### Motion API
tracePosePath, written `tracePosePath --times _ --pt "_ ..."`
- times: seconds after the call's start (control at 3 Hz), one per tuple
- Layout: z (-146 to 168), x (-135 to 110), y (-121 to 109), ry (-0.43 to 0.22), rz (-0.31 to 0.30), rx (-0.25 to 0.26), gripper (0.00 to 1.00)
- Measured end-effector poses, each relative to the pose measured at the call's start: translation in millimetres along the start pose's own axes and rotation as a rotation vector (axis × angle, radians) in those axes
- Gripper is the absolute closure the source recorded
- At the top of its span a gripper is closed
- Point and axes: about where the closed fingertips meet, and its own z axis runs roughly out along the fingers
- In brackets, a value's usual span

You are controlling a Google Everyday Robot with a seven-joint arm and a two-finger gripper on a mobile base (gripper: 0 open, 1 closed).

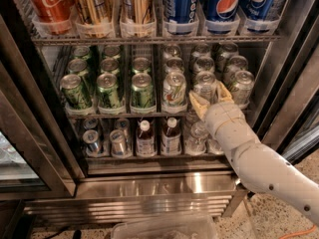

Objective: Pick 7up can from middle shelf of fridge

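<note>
The 7up can [205, 79] stands at the front of its lane on the middle shelf [119, 115], right of centre, with more silver-white cans [174, 87] at its 9 and 3 o'clock and behind it toward 12. The gripper [211, 98] sits at the can's 5 o'clock, its tan fingers [198, 105] spread wide, one on each side of the can's lower part; whether they touch it I cannot tell. The pale arm [264, 168] runs off toward 4 o'clock, across the front of the lower rack. Dark green cans [109, 91] fill the shelf's lanes toward 9 o'clock. At 12, the upper rack holds blue Pepsi cans [224, 4]; at 7, small bottles [145, 138] stand on the lower rack. The fridge [149, 200] shows its ribbed steel base at 6 o'clock.
</note>
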Motion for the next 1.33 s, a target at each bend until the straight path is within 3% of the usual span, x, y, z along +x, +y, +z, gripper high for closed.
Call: tracePosePath --times 0.67,1.33 --pt "0 0 0 0.0 0.0 0.0 1.0" --pt "-5 -31 10 -0.065 -0.003 -0.032 1.0"
